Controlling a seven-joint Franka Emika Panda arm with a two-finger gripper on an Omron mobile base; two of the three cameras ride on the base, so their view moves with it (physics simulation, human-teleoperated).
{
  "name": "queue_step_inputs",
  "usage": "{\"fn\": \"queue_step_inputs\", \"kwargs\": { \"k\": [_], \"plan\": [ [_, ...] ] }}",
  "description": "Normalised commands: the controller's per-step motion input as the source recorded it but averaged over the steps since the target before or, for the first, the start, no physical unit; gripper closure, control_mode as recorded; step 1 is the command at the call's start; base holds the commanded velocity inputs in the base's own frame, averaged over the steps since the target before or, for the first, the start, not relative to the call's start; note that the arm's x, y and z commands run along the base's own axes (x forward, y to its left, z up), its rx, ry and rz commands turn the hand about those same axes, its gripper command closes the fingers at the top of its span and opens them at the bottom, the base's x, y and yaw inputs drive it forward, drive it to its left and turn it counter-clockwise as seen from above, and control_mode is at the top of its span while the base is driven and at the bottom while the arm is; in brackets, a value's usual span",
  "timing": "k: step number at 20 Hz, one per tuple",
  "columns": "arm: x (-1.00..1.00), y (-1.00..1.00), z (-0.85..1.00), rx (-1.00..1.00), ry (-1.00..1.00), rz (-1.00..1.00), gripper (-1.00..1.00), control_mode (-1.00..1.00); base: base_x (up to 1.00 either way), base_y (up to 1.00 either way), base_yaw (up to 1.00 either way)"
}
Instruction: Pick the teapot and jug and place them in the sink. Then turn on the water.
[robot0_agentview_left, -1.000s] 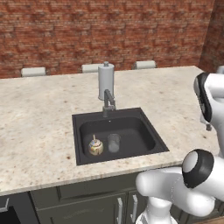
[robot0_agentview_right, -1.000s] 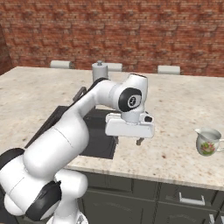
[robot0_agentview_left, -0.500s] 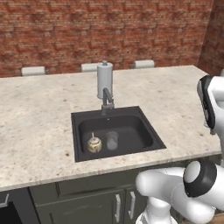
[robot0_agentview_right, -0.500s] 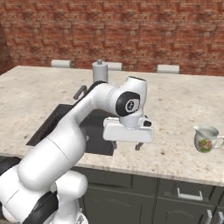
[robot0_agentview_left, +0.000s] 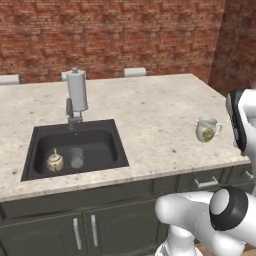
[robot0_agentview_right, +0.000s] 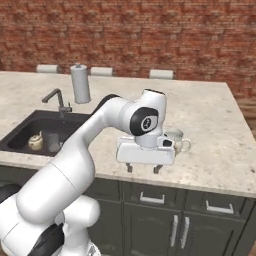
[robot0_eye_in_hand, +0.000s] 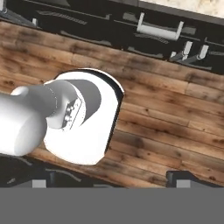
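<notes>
The floral teapot (robot0_agentview_left: 54, 161) (robot0_agentview_right: 35, 141) sits inside the dark sink (robot0_agentview_left: 102, 142) (robot0_agentview_right: 20, 134), at its left side. The cream jug (robot0_agentview_left: 206, 129) stands upright on the counter near the right front edge. In the right base view the jug (robot0_agentview_right: 178, 139) is partly hidden behind my hand. My gripper (robot0_agentview_right: 143, 169) hangs in front of the counter edge, just left of the jug. Its fingers (robot0_agentview_right: 156, 169) point down, open and holding nothing. The hand view looks down at the wooden floor, with the gripper (robot0_eye_in_hand: 111, 183) open.
A clear glass (robot0_agentview_left: 76, 157) stands in the sink beside the teapot. The tap (robot0_agentview_left: 72, 112) and a paper towel roll (robot0_agentview_left: 77, 90) are at the sink's back edge. Cabinet handles (robot0_eye_in_hand: 159, 31) lie below the counter. A brick wall closes the back.
Both base views have shifted: the base has driven to the right, so the sink slid left and the jug now sits close to my hand. The gripper has stayed open.
</notes>
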Motion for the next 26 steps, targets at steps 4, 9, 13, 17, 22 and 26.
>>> {"fn": "queue_step_inputs", "kwargs": {
  "k": [4, 9, 13, 17, 22, 26],
  "plan": [
    [0.00, 0.00, 0.00, 0.00, 0.00, 0.00, -1.00, 1.00, 0.00, -0.99, 0.00],
    [0.00, 0.00, 0.00, 0.00, 0.00, 0.00, -1.00, 1.00, 0.00, -0.87, 0.00],
    [0.00, 0.00, 0.00, 0.00, 0.00, 0.00, -1.00, 1.00, 0.01, -0.79, 0.00],
    [0.00, 0.00, 0.00, 0.00, 0.00, 0.00, -1.00, 1.00, 0.09, -0.59, 0.00],
    [0.00, 0.00, 0.00, 0.00, 0.00, 0.00, -1.00, 1.00, 0.18, -0.15, 0.00],
    [0.00, 0.00, 0.00, 0.00, 0.00, 0.00, -1.00, 1.00, 0.34, 0.00, 0.00]
  ]
}}
